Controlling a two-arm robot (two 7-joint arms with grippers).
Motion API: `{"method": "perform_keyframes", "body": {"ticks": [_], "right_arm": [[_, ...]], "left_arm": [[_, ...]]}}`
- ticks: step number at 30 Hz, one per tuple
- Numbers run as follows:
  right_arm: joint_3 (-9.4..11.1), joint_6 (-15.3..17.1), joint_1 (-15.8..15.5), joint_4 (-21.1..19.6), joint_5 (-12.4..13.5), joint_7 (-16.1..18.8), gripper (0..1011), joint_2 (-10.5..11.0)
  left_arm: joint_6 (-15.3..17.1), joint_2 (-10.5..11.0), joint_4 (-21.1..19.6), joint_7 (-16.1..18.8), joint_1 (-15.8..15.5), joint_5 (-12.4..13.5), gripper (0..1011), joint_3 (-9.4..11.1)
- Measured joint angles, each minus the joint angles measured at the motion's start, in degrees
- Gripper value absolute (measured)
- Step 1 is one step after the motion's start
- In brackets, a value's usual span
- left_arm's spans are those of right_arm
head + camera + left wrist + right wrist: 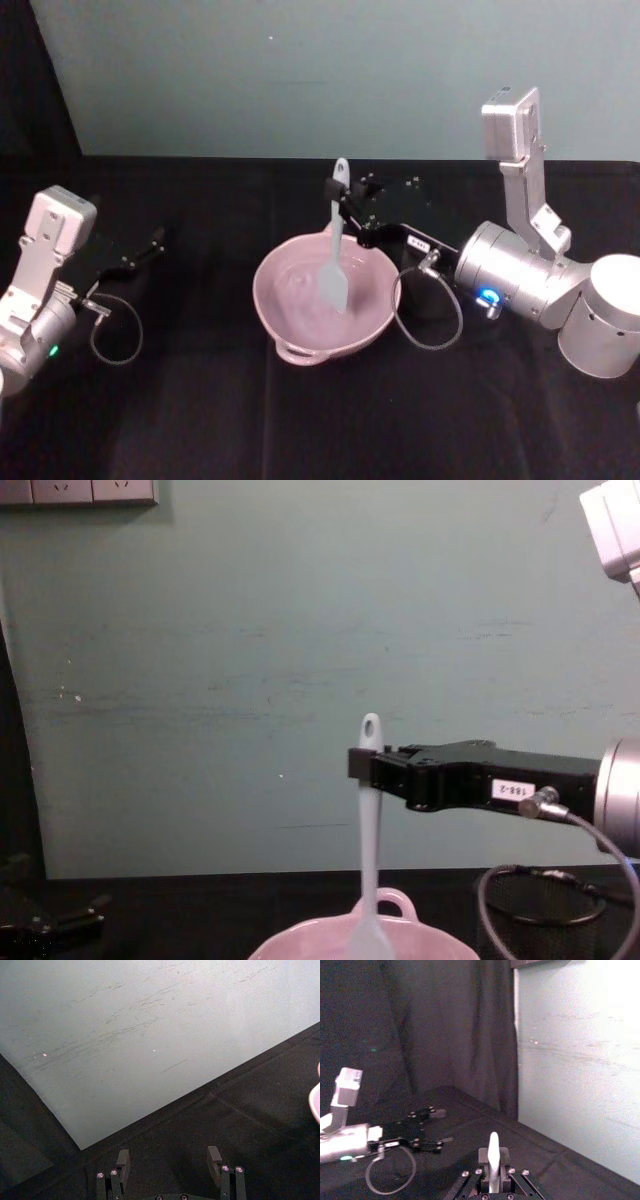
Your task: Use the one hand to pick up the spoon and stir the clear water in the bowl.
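The pale pink bowl (290, 325) stands mid-table, its loop handle toward me; its rim also shows low in the chest view (420, 942). The water (300, 295) in it is clear, with faint ripples. My right gripper (343, 203) reaches in from the right above the bowl's far rim and is shut on the white spoon (337, 255) just below the hole in its handle. The spoon (369, 830) hangs nearly upright with its scoop down inside the bowl. The handle end (493, 1152) stands between the right fingers. My left gripper (140, 252) lies open and idle at the table's left.
A black wire-mesh cup (545, 905) stands to the right of the bowl, under the right arm and its looping cable (430, 335). The black-draped table ends at a pale green wall (300, 70) behind. The bowl's pink edge (315, 1097) shows in the left wrist view.
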Motion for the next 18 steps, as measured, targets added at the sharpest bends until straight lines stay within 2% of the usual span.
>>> {"method": "perform_keyframes", "body": {"ticks": [9,18], "right_arm": [[-2.68,0.82,1.37,1.65,1.15,0.6,126,-1.78],[-4.04,-1.32,4.66,7.44,0.66,-0.07,126,-5.31]], "left_arm": [[0.0,0.0,0.0,0.0,0.0,0.0,1011,0.0],[0.0,0.0,0.0,0.0,0.0,0.0,1011,0.0]]}}
